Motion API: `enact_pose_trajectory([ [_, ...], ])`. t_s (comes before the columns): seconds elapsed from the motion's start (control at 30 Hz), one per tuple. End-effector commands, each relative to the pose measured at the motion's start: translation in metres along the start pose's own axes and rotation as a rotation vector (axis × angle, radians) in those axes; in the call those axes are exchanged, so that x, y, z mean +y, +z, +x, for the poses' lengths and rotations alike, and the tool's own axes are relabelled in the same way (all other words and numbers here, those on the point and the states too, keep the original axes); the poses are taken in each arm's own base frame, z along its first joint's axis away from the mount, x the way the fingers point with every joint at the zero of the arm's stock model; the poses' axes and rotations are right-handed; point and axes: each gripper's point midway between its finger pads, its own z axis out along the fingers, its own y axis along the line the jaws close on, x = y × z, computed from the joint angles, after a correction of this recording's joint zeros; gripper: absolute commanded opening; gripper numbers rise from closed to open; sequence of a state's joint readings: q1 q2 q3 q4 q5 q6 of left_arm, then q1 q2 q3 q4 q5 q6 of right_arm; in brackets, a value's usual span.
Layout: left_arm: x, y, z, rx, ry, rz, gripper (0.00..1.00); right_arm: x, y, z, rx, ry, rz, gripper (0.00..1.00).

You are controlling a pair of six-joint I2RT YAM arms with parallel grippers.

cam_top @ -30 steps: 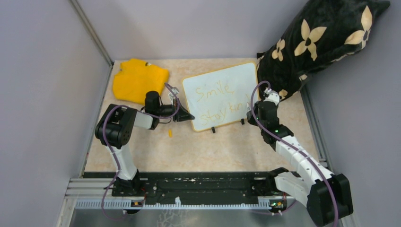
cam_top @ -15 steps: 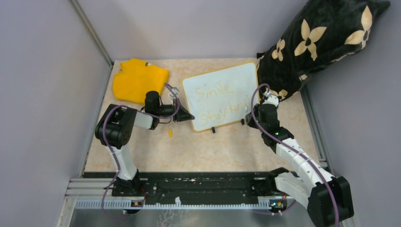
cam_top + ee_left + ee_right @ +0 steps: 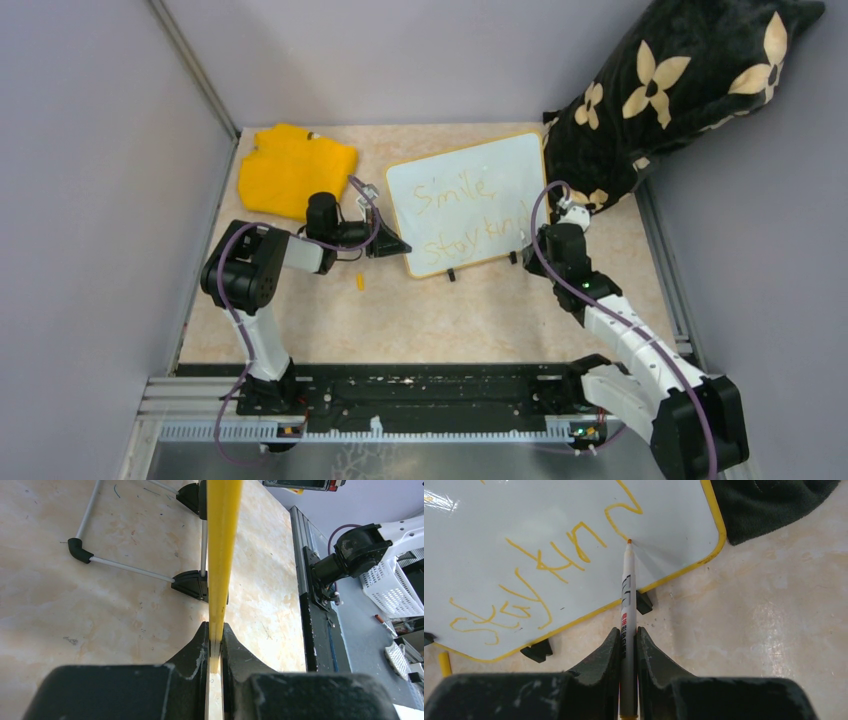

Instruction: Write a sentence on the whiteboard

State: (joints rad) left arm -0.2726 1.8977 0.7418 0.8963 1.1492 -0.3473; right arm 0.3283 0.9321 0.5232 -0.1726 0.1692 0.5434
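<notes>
The whiteboard (image 3: 500, 175), white with a thin yellow rim, stands tilted on black feet at the table's middle back. The sentence (image 3: 455, 193) reads "Smile" above "Stay kin" in yellow-orange. My left gripper (image 3: 396, 246) is shut on the board's left yellow rim (image 3: 222, 555), the edge pinched between the pads (image 3: 215, 641). At the board's lower right my right gripper (image 3: 530, 236) is shut on a grey marker (image 3: 626, 595). Its orange tip touches the whiteboard (image 3: 524, 515) at the end of the last letter's stroke (image 3: 619, 520), right of "Stay kin" (image 3: 539, 565).
A yellow cloth (image 3: 295, 168) lies at the back left. A black pillow with cream flowers (image 3: 680, 85) leans against the board's right edge. A small yellow cap (image 3: 360, 283) lies on the table in front of the left gripper. The board's wire stand (image 3: 125, 567) reaches out behind it.
My right wrist has drawn back a little toward the near edge, dragging the marker tip down the board. The left arm and the board have not moved.
</notes>
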Motion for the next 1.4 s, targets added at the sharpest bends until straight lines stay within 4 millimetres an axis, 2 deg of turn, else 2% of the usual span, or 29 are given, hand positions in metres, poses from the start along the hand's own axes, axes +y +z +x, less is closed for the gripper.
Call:
enact_pose_trajectory([
  [0.0, 0.013, -0.001, 0.009, 0.011, -0.062, -0.063, 0.0, -0.005, -0.002, -0.012, -0.049, 0.007, 0.027, 0.0],
  [0.27, 0.013, -0.002, 0.01, 0.013, -0.064, -0.063, 0.0, -0.008, -0.002, -0.021, -0.078, 0.012, 0.056, 0.0],
  [0.73, 0.013, -0.001, 0.009, 0.011, -0.064, -0.061, 0.0, 0.007, 0.004, -0.055, -0.133, 0.014, 0.049, 0.0],
  [1.03, 0.012, -0.002, 0.01, 0.012, -0.063, -0.06, 0.0, 0.011, 0.006, -0.067, -0.151, 0.025, 0.044, 0.0],
  [1.2, 0.013, -0.001, 0.01, 0.012, -0.065, -0.063, 0.0, 0.013, -0.006, -0.068, -0.154, 0.032, 0.024, 0.0],
  [1.37, 0.014, -0.001, 0.012, 0.014, -0.068, -0.065, 0.0, 0.017, -0.034, -0.074, -0.179, 0.027, -0.026, 0.0],
])
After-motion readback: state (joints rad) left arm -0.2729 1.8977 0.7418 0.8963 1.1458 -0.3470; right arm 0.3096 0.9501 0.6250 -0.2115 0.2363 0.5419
